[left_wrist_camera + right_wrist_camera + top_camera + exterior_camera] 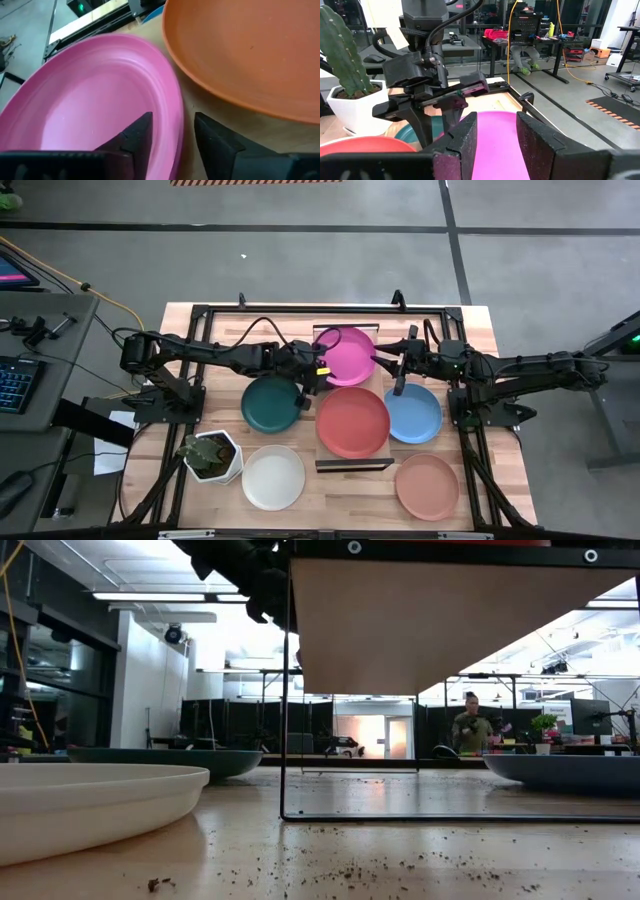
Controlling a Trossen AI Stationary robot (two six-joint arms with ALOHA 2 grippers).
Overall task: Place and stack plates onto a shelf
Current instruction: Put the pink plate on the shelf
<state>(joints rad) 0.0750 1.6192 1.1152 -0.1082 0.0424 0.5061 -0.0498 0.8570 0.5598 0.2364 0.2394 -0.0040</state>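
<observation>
The magenta pink plate (346,352) lies on the far end of the shelf (352,466), with the coral red plate (352,421) on the shelf's near part. My left gripper (318,372) is open at the pink plate's left near rim. In the left wrist view (170,137) one finger stands inside the rim and one outside. My right gripper (386,361) is open at the plate's right rim, and pink shows between its fingers (495,142). The teal (270,405), light blue (413,412), white (273,477) and salmon tan (427,486) plates rest on the tabletop. My left gripper straddles the pink plate's rim (176,125), slanting down from the table's left. A strip of wood shows between the rim and the outer finger (215,140). I cannot tell whether the inner finger (137,135) touches the plate. My right gripper comes level from the table's right; I cannot tell whether it touches the plate.
A white hexagonal pot with a cactus (212,455) stands at the near left, beside the white plate. The shelf stands on thin dark legs (285,690) above the tabletop. Crumbs of soil lie on the wood (340,870). A person (470,730) stands far off in the room.
</observation>
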